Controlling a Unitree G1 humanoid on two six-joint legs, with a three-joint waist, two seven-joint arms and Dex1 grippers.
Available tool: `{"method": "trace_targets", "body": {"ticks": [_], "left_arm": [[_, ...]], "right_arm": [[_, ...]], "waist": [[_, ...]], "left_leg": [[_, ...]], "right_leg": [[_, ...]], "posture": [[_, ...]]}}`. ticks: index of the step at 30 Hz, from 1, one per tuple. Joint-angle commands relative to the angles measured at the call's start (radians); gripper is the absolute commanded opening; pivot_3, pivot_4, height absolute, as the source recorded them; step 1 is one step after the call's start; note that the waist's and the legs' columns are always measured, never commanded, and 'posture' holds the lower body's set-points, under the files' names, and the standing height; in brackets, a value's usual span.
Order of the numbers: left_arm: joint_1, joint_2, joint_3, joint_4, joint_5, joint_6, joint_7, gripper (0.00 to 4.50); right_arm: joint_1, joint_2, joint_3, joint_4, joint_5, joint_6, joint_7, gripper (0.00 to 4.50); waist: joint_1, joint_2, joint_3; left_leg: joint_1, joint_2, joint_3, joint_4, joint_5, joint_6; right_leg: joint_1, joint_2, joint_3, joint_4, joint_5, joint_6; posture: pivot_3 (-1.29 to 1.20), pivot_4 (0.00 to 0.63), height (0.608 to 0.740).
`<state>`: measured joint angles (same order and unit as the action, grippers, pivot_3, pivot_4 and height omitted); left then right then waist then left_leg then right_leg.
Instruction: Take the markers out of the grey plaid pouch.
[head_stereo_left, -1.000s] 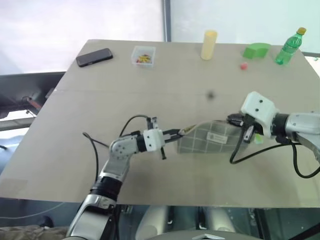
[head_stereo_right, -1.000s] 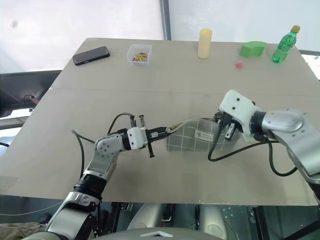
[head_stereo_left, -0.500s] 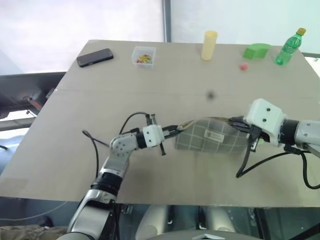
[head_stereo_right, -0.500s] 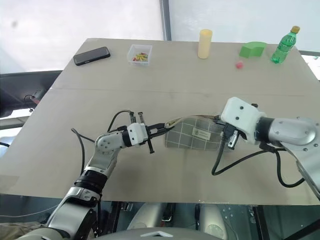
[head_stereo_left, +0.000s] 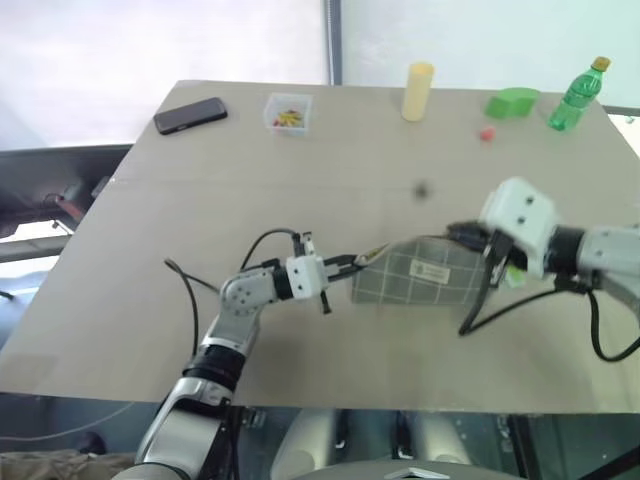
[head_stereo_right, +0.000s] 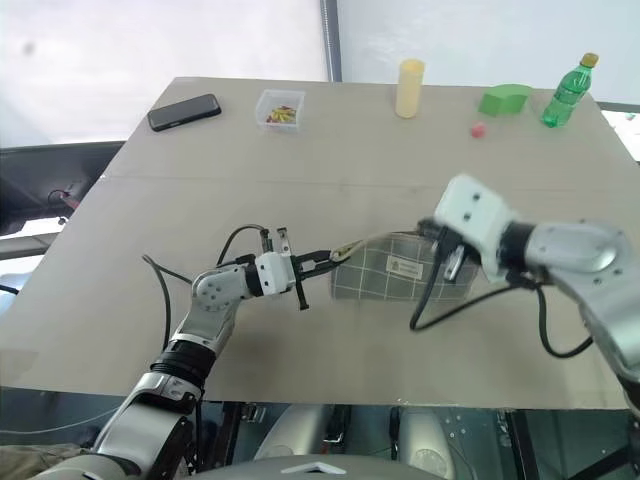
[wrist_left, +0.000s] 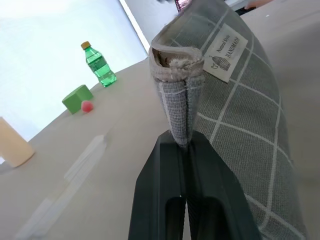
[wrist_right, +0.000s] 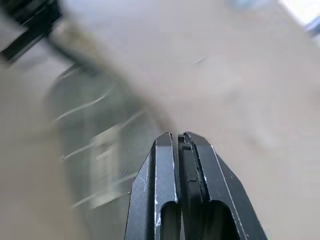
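we pinch the left end of the grey plaid pouch mid-table in our left gripper; our right gripper, fingers together, sits at its right end. next: open it; markers unseen.

Grey plaid pouch with pale grid, small sewn label, standing on edge mid-table
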<state>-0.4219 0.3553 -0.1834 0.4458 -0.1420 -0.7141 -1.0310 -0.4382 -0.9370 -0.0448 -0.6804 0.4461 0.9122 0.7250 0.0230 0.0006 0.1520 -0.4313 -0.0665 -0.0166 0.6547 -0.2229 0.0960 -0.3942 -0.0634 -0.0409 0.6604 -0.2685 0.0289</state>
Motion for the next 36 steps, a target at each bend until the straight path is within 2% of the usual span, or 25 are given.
{"method": "trace_targets", "body": {"ticks": [1,5,11,14,20,26,36], "left_arm": [[0.024,-0.002,-0.018,-0.005,0.009,-0.037,0.004,0.00],[0.037,-0.004,-0.027,-0.016,0.011,-0.042,0.018,0.00],[0.039,-0.001,-0.034,-0.031,0.013,-0.040,0.029,0.00],[0.041,0.002,-0.040,-0.047,0.016,-0.039,0.030,0.00],[0.029,0.012,-0.052,-0.074,0.025,-0.037,0.023,0.00],[0.012,0.012,-0.059,-0.109,0.014,0.003,0.031,0.00],[0.017,0.004,-0.059,-0.155,0.019,0.057,0.055,0.00]], "right_arm": [[-0.008,-0.033,-0.030,0.023,-0.007,-0.023,0.018,0.19],[0.060,-0.122,0.022,0.041,-0.057,-0.111,0.105,0.19],[0.135,-0.173,0.061,-0.006,-0.057,-0.165,0.195,0.19],[0.120,-0.142,0.074,-0.002,-0.071,-0.171,0.164,0.19],[-0.016,-0.067,0.056,0.092,-0.096,-0.136,0.084,0.19],[0.053,-0.140,0.117,0.102,-0.163,-0.206,0.161,0.19],[0.113,-0.155,0.040,0.025,-0.078,-0.194,0.231,0.19]], "waist": [[0.000,0.000,0.000],[0.000,0.000,0.000],[-0.006,0.000,0.000],[-0.006,0.000,0.000],[-0.006,0.000,0.000],[0.002,0.000,0.000],[-0.006,0.000,0.000]], "left_leg": [[0.000,0.000,0.000,-0.001,0.000,0.000],[0.000,0.000,0.000,-0.002,0.000,0.000],[0.000,0.000,0.000,-0.001,-0.002,0.003],[0.001,0.000,0.000,-0.001,-0.003,0.004],[0.000,0.000,0.000,0.000,0.000,0.000],[0.000,0.000,0.000,-0.001,0.000,0.000],[0.000,0.000,0.000,0.000,-0.001,0.001]], "right_leg": [[0.000,0.000,0.000,-0.001,0.000,0.000],[0.000,0.000,0.000,-0.002,0.000,0.000],[0.000,0.000,0.000,0.000,0.000,0.000],[0.000,0.000,0.000,0.000,0.000,0.000],[0.000,0.000,0.001,0.001,0.000,0.000],[0.000,0.000,0.000,-0.001,0.000,0.000],[0.000,0.000,0.001,0.001,0.000,0.000]], "posture": [[0.00,0.150,0.740],[0.00,0.150,0.740],[0.00,0.150,0.740],[0.00,0.150,0.740],[0.00,0.150,0.740],[0.00,0.150,0.740],[0.00,0.150,0.740]]}}
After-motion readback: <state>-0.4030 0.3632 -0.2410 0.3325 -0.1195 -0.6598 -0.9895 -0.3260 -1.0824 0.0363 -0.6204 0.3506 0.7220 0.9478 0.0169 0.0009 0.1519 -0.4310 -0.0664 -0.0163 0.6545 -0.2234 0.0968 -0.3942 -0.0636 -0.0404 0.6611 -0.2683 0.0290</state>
